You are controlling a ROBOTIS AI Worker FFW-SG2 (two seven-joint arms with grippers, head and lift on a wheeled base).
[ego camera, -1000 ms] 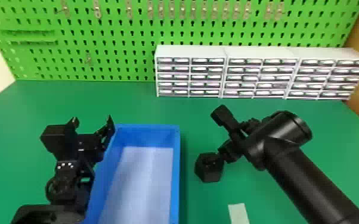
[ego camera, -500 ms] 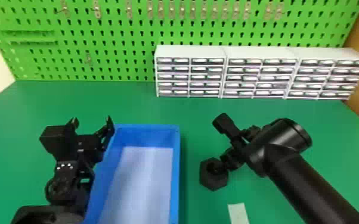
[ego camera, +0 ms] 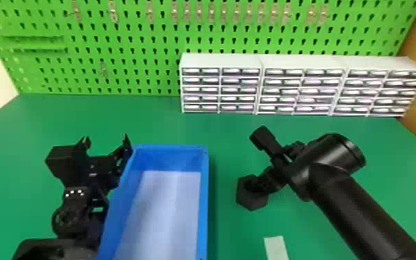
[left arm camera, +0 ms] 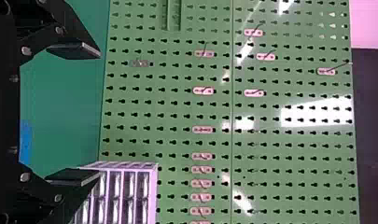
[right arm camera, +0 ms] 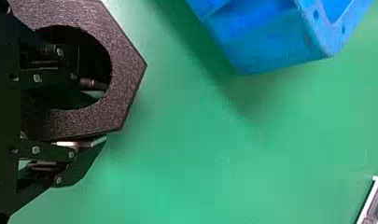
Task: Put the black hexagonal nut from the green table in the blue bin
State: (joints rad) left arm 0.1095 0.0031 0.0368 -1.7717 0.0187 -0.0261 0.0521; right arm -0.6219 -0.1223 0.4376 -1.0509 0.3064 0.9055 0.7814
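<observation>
1. Black hexagonal nut [ego camera: 252,203]: there is one, a little right of the centre of the head view, in the lower half. It is outside the bin, to the right of it, with a strip of green table between them in the picture. If it touches the table or hangs just above, I cannot say with certainty.

2. Grippers: there are two. The right gripper [ego camera: 260,186] is right of centre in the head view and pinches the wall of the nut. In the right wrist view, one finger is inside the round hole and the other lies against an outer flat side. The left gripper [ego camera: 105,139] is at the left of the head view, beside the bin, with its two fingers spread wide and nothing between them.

3. Blue bin [ego camera: 204,200]: one, at the lower centre of the frame, with pale floor.

4. Drawer cabinets [ego camera: 221,60]: three, side by side at the upper right, each with two columns of five rows.

5. Green pegboard [ego camera: 141,69]: one, across the top of the frame, carrying several metal hooks.

6. Pale strip [ego camera: 275,247]: one, on the green table [ego camera: 231,238], near the bottom edge, right of centre.
</observation>
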